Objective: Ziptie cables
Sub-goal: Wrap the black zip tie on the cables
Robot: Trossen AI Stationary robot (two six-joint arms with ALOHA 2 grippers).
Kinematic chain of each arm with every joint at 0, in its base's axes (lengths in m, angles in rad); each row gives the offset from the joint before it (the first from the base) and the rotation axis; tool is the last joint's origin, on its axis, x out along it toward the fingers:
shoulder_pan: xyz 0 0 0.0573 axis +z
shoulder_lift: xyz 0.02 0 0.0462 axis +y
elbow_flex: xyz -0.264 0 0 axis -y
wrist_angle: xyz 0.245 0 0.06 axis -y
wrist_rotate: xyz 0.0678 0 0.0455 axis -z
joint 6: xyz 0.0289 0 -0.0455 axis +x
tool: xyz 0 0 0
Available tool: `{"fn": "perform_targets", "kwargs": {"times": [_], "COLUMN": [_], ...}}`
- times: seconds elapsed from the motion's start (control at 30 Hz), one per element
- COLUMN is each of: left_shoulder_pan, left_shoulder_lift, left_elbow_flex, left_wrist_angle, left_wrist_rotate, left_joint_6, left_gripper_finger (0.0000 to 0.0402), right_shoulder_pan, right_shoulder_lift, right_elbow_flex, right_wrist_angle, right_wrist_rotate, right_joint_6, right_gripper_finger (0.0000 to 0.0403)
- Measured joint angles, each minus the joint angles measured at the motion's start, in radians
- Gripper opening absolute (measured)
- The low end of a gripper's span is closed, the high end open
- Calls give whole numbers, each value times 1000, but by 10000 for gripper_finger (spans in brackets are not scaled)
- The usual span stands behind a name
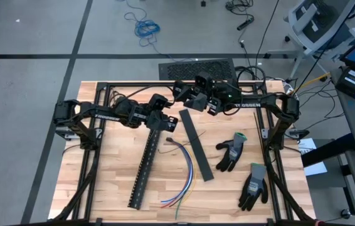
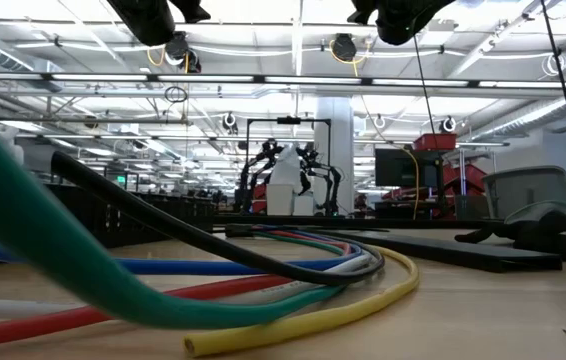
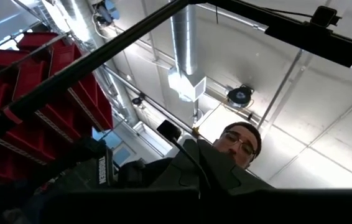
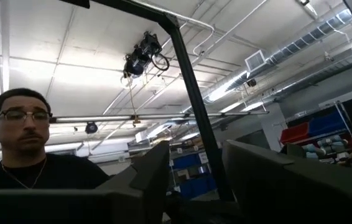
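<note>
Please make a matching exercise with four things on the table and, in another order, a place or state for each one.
Things:
1. cables
2. black slotted strip
3. gloves
4. flat black bar

Places or states:
a. long, lying diagonally, left of the cables
b. curved loose bundle, multicoloured
c. between the cables and the gloves
d. on the table's right part

Pairs: 1-b, 2-a, 3-d, 4-c

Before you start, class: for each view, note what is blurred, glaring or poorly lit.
Low view: the cables nearest the lens are blurred and swollen, and ceiling lights glare behind. High view: evenly lit, with soft shadows on the table. Left wrist view: dark foreground against a bright ceiling. Right wrist view: the right gripper's fingers show as dark silhouettes.
</note>
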Motion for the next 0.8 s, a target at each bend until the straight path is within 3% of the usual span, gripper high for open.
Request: {"fn": "perform_targets", "kwargs": {"times": [0.13, 0.27, 0.4, 0.53, 0.63, 0.7, 0.8], "left_shoulder_pan": [12, 30, 58, 87, 104, 116, 134], "left_shoulder_lift": [0, -1, -1, -1, -1, -1, -1], "left_elbow_flex": [0, 0, 0, 0, 0, 0, 0], "left_wrist_angle": [-16, -48, -51, -45, -45, -45, -51], "left_wrist_rotate": [43, 77, 77, 98, 106, 114, 114], "left_joint_6": [0, 7, 8, 9, 15, 44, 86], "left_gripper_finger": [0, 0, 0, 0, 0, 0, 0], "right_shoulder_pan": [-39, -83, -101, -99, -111, -111, -53], "right_shoulder_lift": [-21, -82, -173, -302, -412, -485, -558], "right_elbow_flex": [0, 0, 0, 0, 1, 1, 1], "right_wrist_angle": [-7, -165, -555, -1144, -1649, -1960, -2263], "right_wrist_rotate": [-71, -249, -411, -425, -235, 35, 399], "right_joint_6": [1, -2, -92, -401, -716, -879, -939], "right_gripper_finger": [143, 138, 121, 99, 86, 83, 86]}}
